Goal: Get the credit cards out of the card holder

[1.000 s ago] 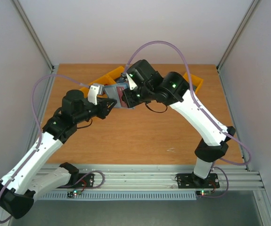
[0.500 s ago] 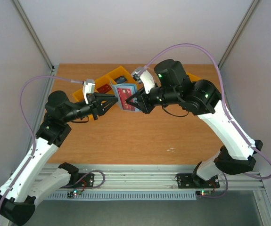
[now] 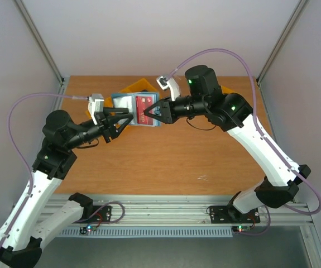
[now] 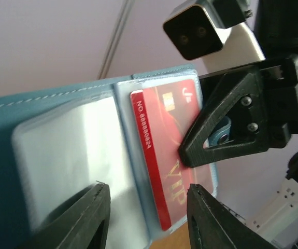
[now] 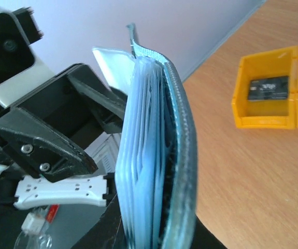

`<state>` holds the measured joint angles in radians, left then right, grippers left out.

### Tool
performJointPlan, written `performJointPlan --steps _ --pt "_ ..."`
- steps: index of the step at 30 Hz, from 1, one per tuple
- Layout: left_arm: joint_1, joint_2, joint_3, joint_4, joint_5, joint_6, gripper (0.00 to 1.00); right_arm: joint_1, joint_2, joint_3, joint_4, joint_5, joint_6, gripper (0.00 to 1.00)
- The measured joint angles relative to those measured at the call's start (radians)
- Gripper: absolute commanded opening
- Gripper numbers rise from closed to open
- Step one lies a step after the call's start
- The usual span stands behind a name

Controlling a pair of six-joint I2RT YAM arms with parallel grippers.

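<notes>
While the card holder (image 3: 124,104) is held open in the air above the far part of the worktop (image 3: 177,156), both arms are angled in toward it from either side.

At the left, the left gripper (image 3: 123,122) is seen with its fingers spread apart, the tips close to the holder's middle fold. In the left wrist view those two fingers (image 4: 94,218) are parted at the bottom of the picture, with the holder's inner face ahead of them. Whether they touch it cannot be told.

The holder is blue-teal and is opened flat toward that camera. Its left pocket is pale and glossy, and its contents cannot be made out. In the right pocket a red card (image 4: 161,155) is tucked upright, printed with a number and the letters VIP.

To the right, the right gripper (image 3: 151,113) is clamped on the holder's right half. One black finger (image 4: 231,119) is laid with its tip on the red card's right side, and the other finger is hidden behind the holder. In the right wrist view the holder is seen edge-on, with light blue pocket leaves layered inside the darker cover.

Farther right, an orange bin (image 5: 242,111) is set on the worktop, and a dark grey card (image 5: 268,87) is laid flat inside it. Something red is seen in the neighbouring compartment, cut off by the picture's edge.
</notes>
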<state>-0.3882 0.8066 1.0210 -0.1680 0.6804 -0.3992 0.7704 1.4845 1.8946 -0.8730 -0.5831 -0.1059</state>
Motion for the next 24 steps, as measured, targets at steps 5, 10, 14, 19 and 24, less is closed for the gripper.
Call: performJointPlan --steps 5,10,14,19,24 --pt "0.027 -0.013 0.000 -0.080 -0.079 0.049 0.44 0.004 0.050 0.079 -0.105 0.151 0.064 0.01" --pt "0.045 -0.031 0.000 -0.135 -0.105 0.103 0.43 0.018 0.105 0.099 -0.224 0.344 0.132 0.01" --pt "0.047 -0.071 0.000 -0.163 -0.074 0.147 0.43 0.065 0.163 0.144 -0.339 0.493 0.155 0.01" --pt "0.053 -0.150 -0.016 -0.182 -0.014 0.159 0.42 0.185 0.272 0.320 -0.482 0.684 0.158 0.01" --pt "0.120 -0.225 -0.101 -0.148 0.001 0.018 0.40 0.295 0.378 0.470 -0.597 0.779 0.163 0.01"
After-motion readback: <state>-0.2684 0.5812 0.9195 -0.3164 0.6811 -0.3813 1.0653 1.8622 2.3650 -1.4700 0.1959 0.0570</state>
